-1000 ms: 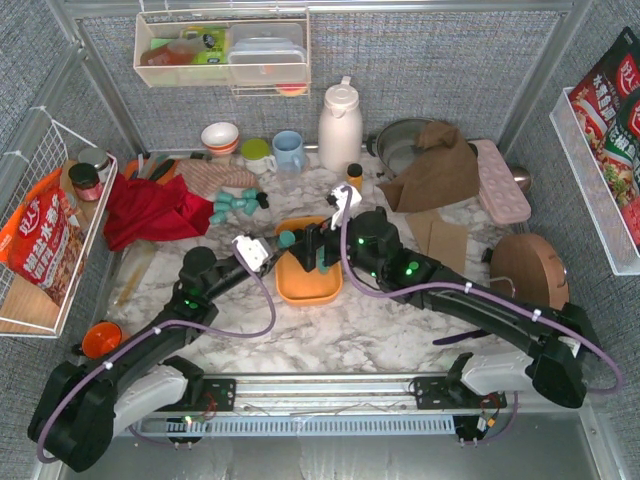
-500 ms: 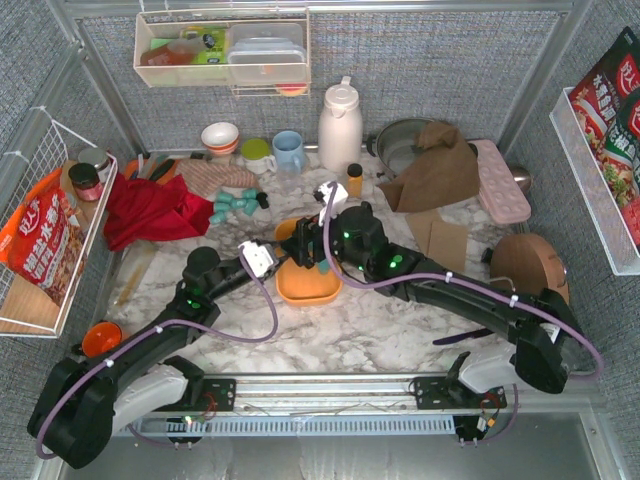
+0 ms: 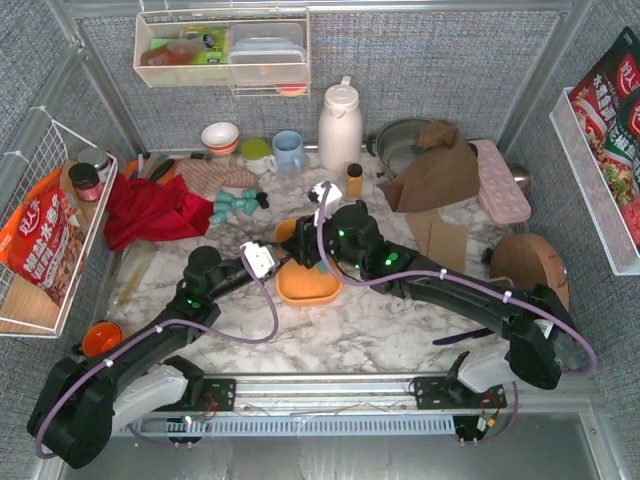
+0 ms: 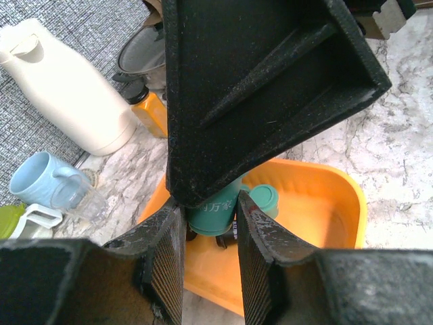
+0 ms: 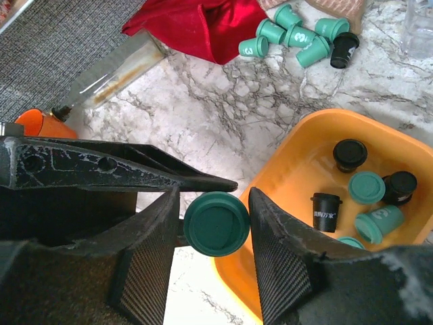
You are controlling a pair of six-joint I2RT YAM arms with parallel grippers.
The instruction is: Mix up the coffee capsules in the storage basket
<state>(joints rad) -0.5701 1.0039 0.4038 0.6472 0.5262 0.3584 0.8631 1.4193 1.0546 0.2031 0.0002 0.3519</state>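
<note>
My left gripper clamps a capsule over the basket rim, end-on to my right gripper, which straddles it; whether that grips, I cannot tell.

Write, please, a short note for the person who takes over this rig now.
Left gripper: jaws shut on a teal capsule at the orange basket.
Right gripper: jaws flank the same capsule; grip not clear.
Done: several teal and black capsules lie in the basket.
To do: a loose cluster of capsules on the marble table beside the red cloth; mixing unfinished.
</note>
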